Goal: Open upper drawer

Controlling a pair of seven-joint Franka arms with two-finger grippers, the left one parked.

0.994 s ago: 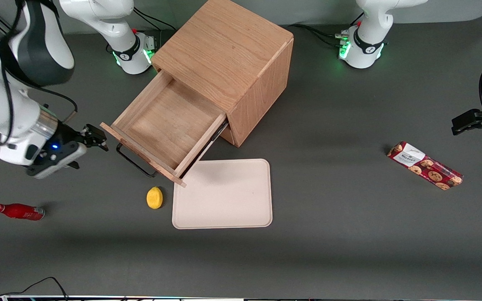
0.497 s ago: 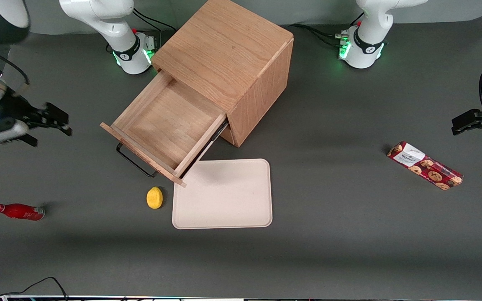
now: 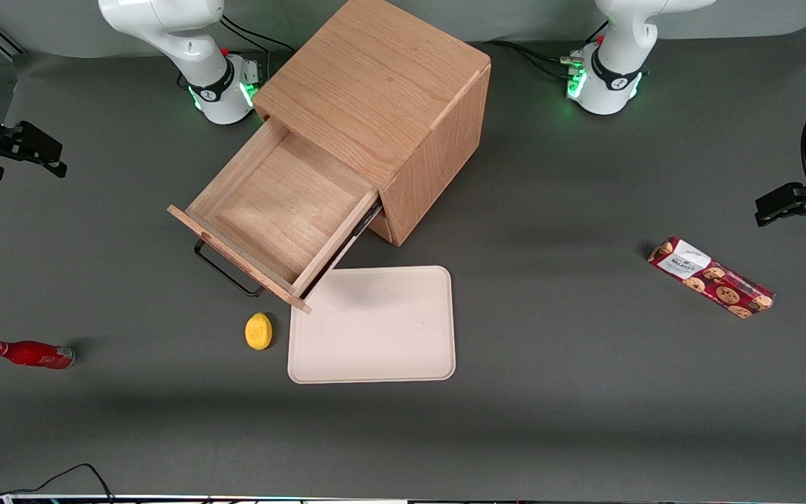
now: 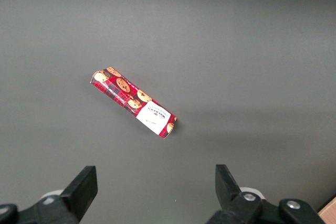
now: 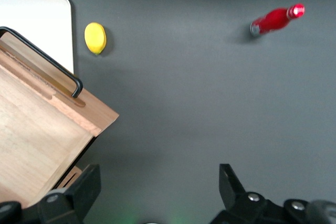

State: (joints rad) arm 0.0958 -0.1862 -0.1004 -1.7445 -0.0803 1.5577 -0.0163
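On grey table (image 3: 585,392): gripper (image 3: 39,155) spread.

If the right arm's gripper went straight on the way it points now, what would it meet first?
Probably only the bare dark grey table. The open gripper points down at it, beside the pulled-out light oak upper drawer; depth is unclear.

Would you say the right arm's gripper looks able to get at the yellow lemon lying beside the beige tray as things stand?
Probably yes: the open gripper hangs toward the working arm's end, and only bare table lies between it and the yellow lemon; the pulled-out upper drawer sits aside.
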